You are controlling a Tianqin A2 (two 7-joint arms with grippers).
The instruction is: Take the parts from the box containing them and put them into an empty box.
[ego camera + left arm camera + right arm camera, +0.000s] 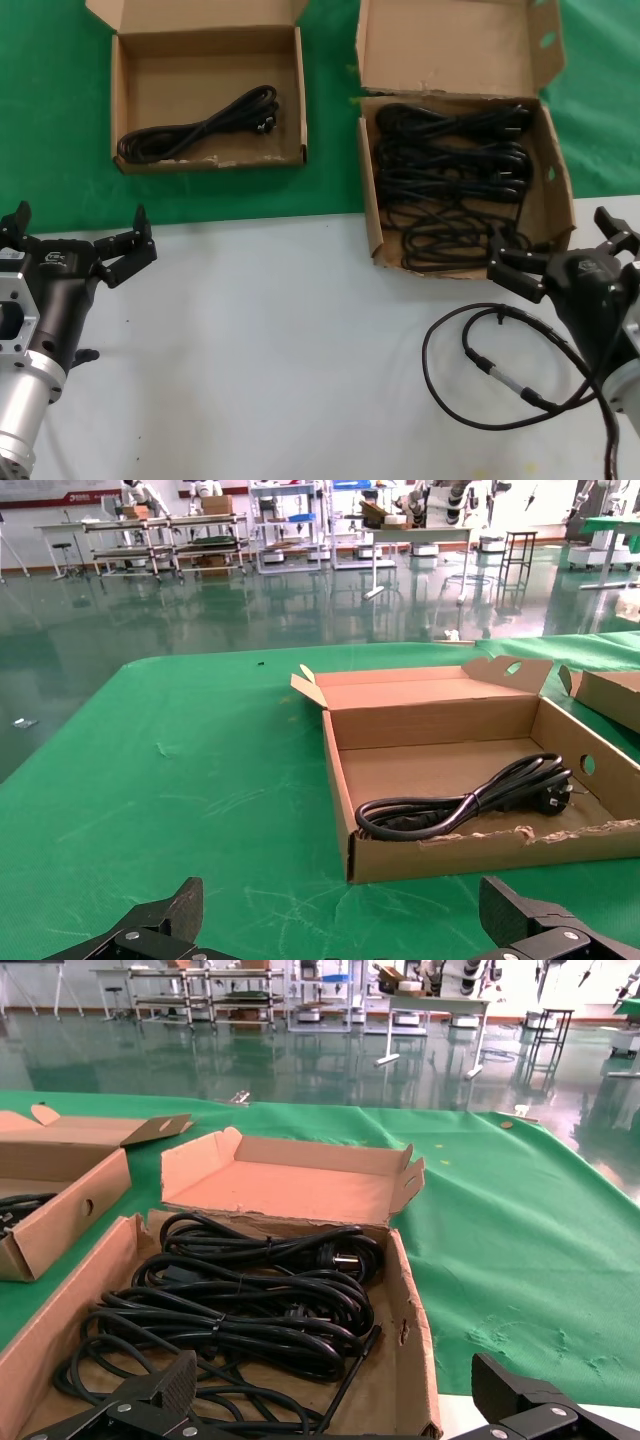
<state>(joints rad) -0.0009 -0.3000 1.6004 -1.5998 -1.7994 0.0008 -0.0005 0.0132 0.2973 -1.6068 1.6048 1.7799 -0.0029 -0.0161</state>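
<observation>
The long cardboard box with a tall lid and oval holes stands at the back right and holds several looped black power cords. My right gripper hovers open at the box's front right corner, and its wrist view looks over the cords with nothing between the fingers of the gripper. The squarish shallow box at the back left holds one cord bundle. My left gripper is open at the front left, well short of that box and its cord.
A thicker black cable with silver connectors loops on the white table just in front of the right gripper. The left box stands on green cloth behind the white surface and the right box juts over the cloth's edge onto it, with a gap between them.
</observation>
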